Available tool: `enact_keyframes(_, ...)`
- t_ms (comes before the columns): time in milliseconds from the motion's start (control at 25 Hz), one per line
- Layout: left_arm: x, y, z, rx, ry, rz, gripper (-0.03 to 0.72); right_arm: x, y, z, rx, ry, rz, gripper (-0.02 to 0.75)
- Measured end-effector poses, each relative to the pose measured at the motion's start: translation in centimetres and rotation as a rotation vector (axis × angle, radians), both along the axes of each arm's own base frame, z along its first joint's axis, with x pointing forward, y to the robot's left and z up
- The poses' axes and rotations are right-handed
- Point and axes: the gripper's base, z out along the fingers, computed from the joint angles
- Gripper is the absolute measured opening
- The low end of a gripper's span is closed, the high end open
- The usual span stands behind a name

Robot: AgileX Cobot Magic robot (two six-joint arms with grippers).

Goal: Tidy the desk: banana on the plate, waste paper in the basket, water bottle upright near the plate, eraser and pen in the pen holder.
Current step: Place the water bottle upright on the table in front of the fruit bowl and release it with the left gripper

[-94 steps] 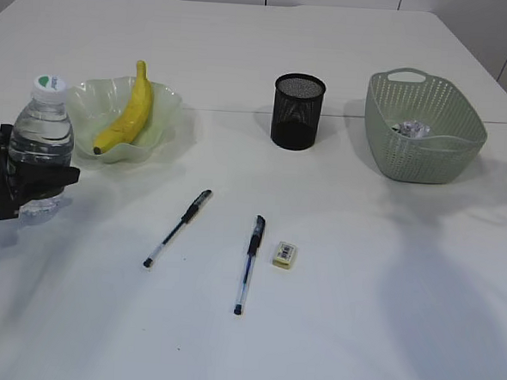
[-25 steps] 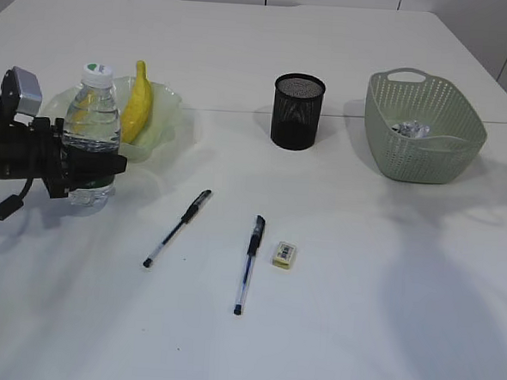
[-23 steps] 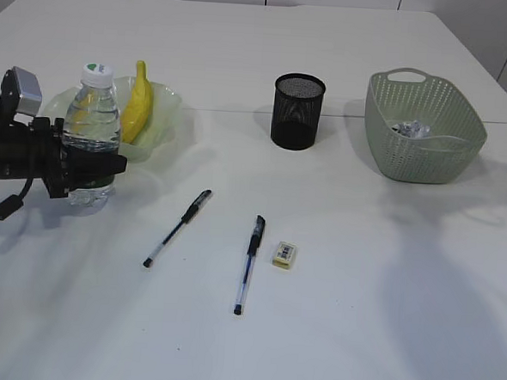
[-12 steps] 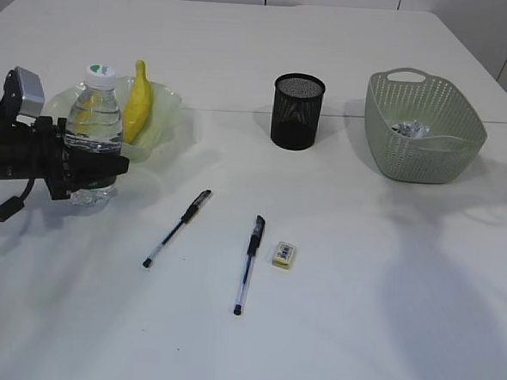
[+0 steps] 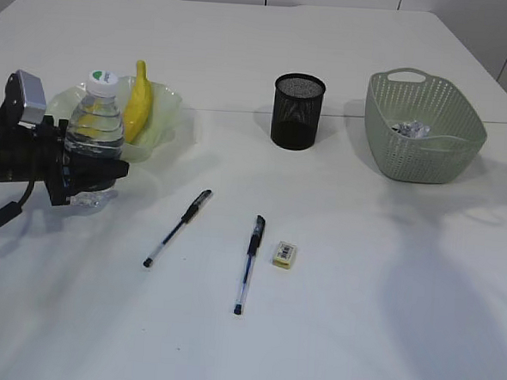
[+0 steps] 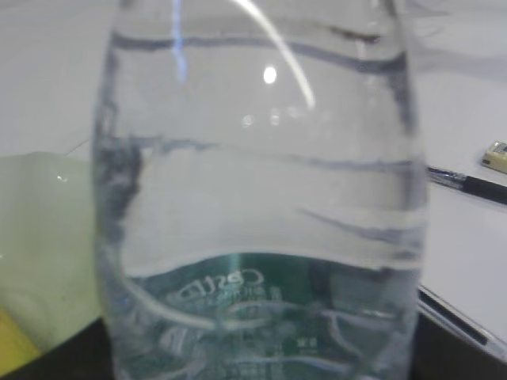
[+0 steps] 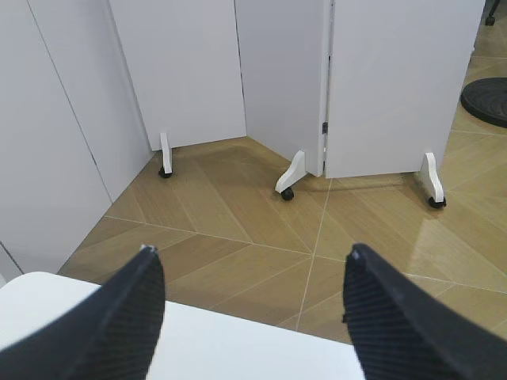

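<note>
My left tool (image 5: 81,172), clamped on the upright bottle (image 5: 95,137), had carried it beside the plate (image 5: 168,116); release remained. Right tool (image 7: 249,305) stood apart.

1. On my far left the water bottle (image 5: 94,137) stands upright on the counter (image 5: 359,291), just in front of the plate (image 5: 168,116).
2. The banana (image 5: 138,101) lies in that plate, behind the bottle.
3. The pen holder (image 5: 298,111) sits mid-counter toward the back; the basket (image 5: 423,157) is to its right, with waste paper (image 5: 411,128) inside.
4. Nearer me lie two pens: one (image 5: 177,227) left, the other (image 5: 249,263) right, the eraser (image 5: 285,255) just beside the latter.
</note>
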Motion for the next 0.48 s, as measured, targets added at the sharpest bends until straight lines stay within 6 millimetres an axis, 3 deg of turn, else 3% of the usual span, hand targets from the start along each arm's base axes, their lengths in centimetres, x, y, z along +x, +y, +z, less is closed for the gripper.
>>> enact_keyframes(480, 0.10, 0.01, -0.13, -0.044, 0.075, 0.026, 0.379, 0.00, 0.00, 0.00, -0.001, 0.002, 0.001, 0.528)
